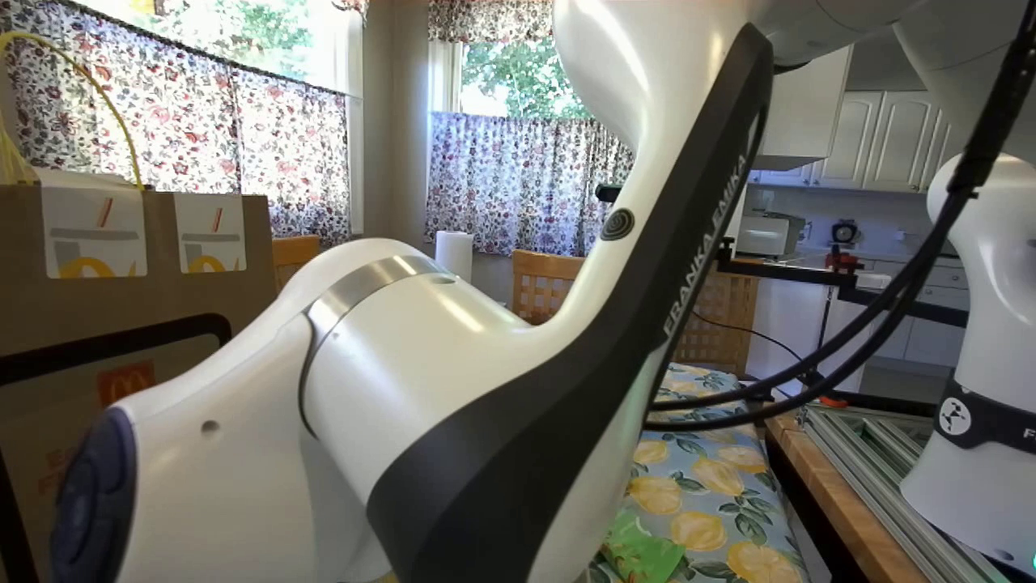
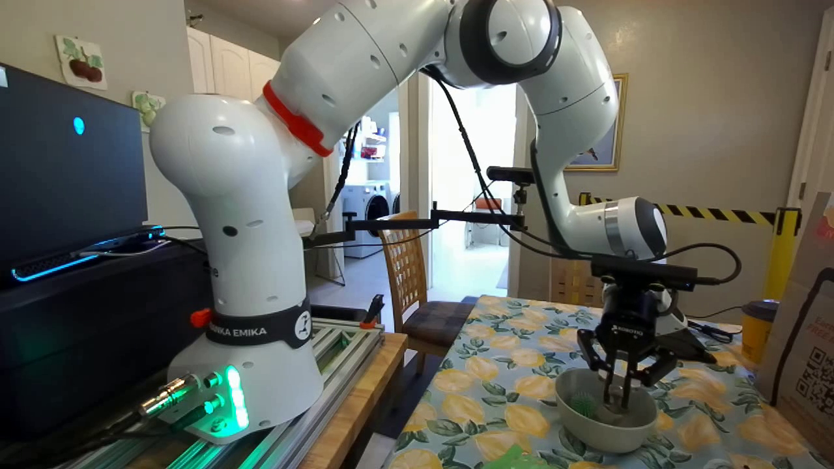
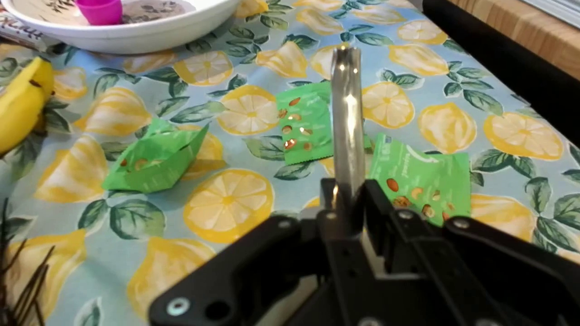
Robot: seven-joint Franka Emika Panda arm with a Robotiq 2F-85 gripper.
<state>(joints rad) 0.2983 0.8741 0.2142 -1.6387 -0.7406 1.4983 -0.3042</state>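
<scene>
A shiny metal handle (image 3: 347,117) is poking out of the gripper (image 2: 617,397), whose fingers are squeezing it over a pale bowl (image 2: 601,438). Probably the gripping step is going on, and the next move is needing a steady squeeze.

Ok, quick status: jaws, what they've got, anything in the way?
Jaws shut on shiny metal piece, full shape unclear. Positioned over or inside pale bowl. Possible snag: spiky green ball in the bowl.
</scene>
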